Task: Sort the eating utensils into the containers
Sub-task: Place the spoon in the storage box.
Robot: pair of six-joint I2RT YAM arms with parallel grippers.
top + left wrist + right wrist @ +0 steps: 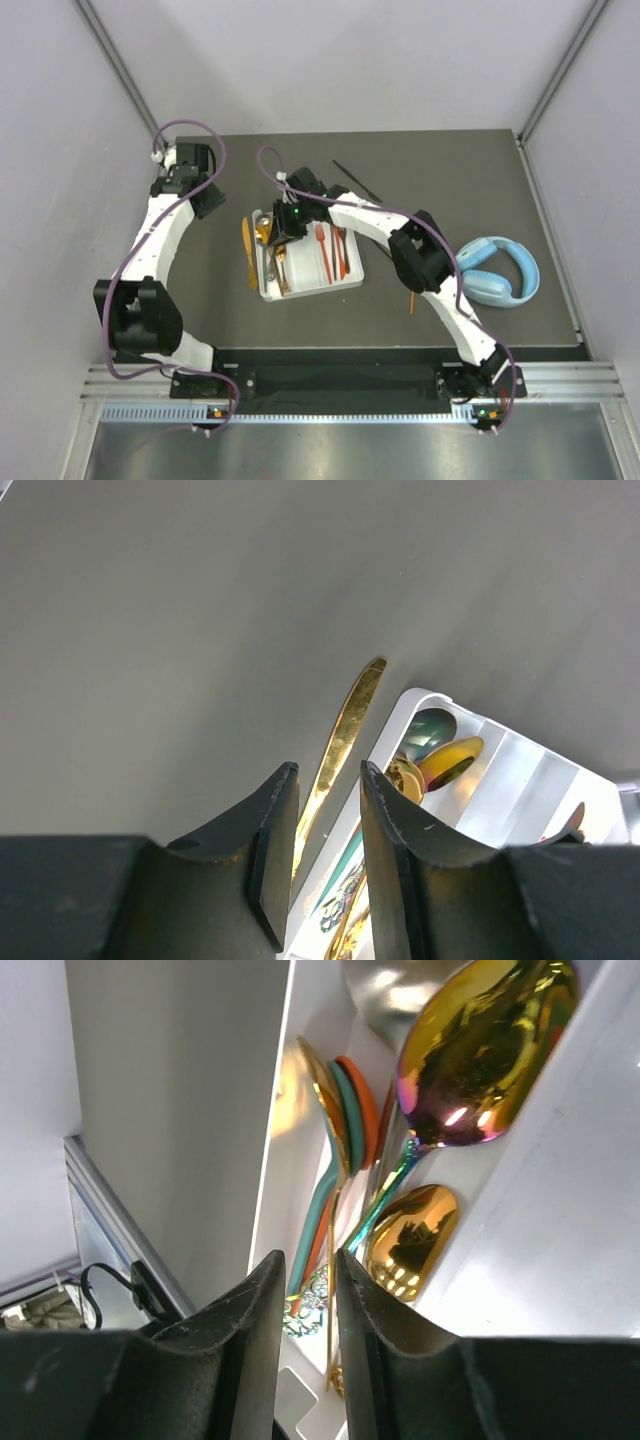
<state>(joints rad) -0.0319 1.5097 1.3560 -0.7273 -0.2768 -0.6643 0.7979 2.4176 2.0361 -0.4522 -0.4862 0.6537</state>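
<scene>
The white tray (345, 283) lies mid-table with several utensils in it. Gold, teal and orange spoons fill its left compartment, and red forks (323, 252) lie further right. My right gripper (283, 232) hangs over that left compartment, open a little and empty. Just below it lie a rainbow-gold spoon (480, 1050), a smaller gold spoon (410, 1235) and a teal spoon (345, 1120). A gold utensil (248, 252) lies on the table beside the tray's left wall (392, 730). My left gripper (329, 770) is open and empty, behind and to the left of the gold utensil (345, 735).
Light-blue headphones (497, 270) rest at the right of the dark mat. One black stick lies behind the tray, another to the right of it. An orange stick (411, 301) lies on the mat right of the tray, beside my right arm. Grey walls close in on both sides.
</scene>
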